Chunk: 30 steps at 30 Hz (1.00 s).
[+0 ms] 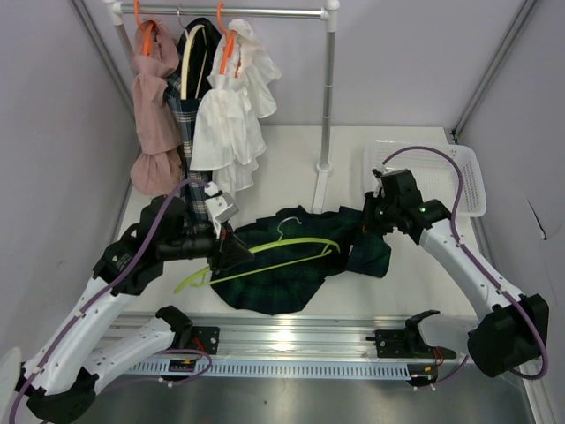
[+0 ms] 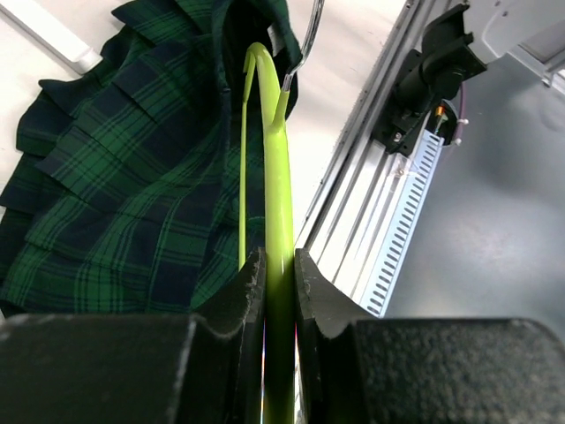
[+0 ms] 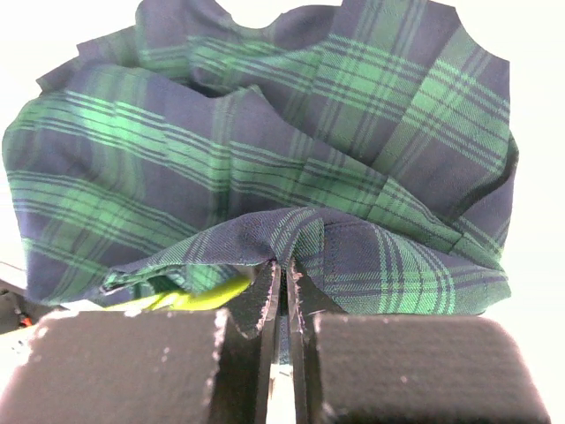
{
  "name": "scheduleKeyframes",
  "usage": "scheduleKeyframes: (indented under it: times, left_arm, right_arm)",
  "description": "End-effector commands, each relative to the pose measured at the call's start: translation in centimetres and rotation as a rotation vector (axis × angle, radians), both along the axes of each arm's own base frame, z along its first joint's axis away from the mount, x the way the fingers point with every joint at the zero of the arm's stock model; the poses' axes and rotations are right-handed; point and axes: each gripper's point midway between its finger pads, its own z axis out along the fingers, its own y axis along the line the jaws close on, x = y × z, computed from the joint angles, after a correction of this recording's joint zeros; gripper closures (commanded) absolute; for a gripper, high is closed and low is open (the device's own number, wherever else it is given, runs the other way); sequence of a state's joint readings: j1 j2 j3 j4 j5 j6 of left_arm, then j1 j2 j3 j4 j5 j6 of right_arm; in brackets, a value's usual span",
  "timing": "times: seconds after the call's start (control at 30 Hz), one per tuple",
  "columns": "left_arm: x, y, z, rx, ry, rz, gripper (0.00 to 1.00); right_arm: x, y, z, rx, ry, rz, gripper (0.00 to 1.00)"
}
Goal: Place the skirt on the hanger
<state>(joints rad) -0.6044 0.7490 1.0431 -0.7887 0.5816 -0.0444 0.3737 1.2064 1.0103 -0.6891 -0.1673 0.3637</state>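
Observation:
A dark green and navy plaid skirt [image 1: 291,269] lies spread on the white table [image 1: 291,155] between the two arms. A lime-green hanger [image 1: 265,252] with a metal hook lies across it, one end tucked under the skirt's right edge. My left gripper [image 1: 221,252] is shut on the hanger's left arm; the wrist view shows the green bar [image 2: 279,203] pinched between both fingers, running away over the plaid cloth [image 2: 124,194]. My right gripper [image 1: 369,225] is shut on the skirt's waistband edge [image 3: 353,256], with the hanger tip [image 3: 207,293] peeking out under the fabric.
A clothes rail [image 1: 238,12] stands at the back with a pink garment [image 1: 154,115], a plaid one [image 1: 190,106] and a white one [image 1: 229,115] on hangers. Its post [image 1: 327,97] rises mid-table. A white basket [image 1: 441,177] sits back right. The aluminium rail [image 1: 291,340] borders the near edge.

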Motion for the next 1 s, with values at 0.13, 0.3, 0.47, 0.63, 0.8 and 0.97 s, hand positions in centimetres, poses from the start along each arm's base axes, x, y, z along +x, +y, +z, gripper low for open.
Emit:
scheduleKeyframes:
  times: [0.13,0.3,0.47,0.63,0.8,0.97]
  left_arm:
    - [2.0,-1.4,2.5,-0.049,-0.103,0.016,1.00]
    - [1.8,-2.7,2.7,-0.071,-0.095,-0.041,1.00]
    - [2.4,-3.4,2.3,-0.065,-0.091,-0.047,1.00]
    - [2.6,-4.4,2.6,-0.092,-0.091,-0.084,1.00]
    - [2.9,-5.2,2.2,-0.088,-0.075,-0.107,1.00]
    - [3.1,-5.9,1.7,-0.094,-0.065,-0.116,1.00]
  right_arm:
    - [-0.3,0.5,7.2,0.084,-0.150,0.041,1.00]
    - [-0.9,0.9,8.1,0.108,-0.157,0.061,1.00]
    - [-1.3,1.6,9.9,0.129,-0.184,0.087,1.00]
    - [-1.5,2.3,10.8,0.124,-0.198,0.108,1.00]
    - [-1.7,3.1,11.3,0.122,-0.205,0.125,1.00]
    - [-1.8,3.6,11.3,0.121,-0.205,0.134,1.00]
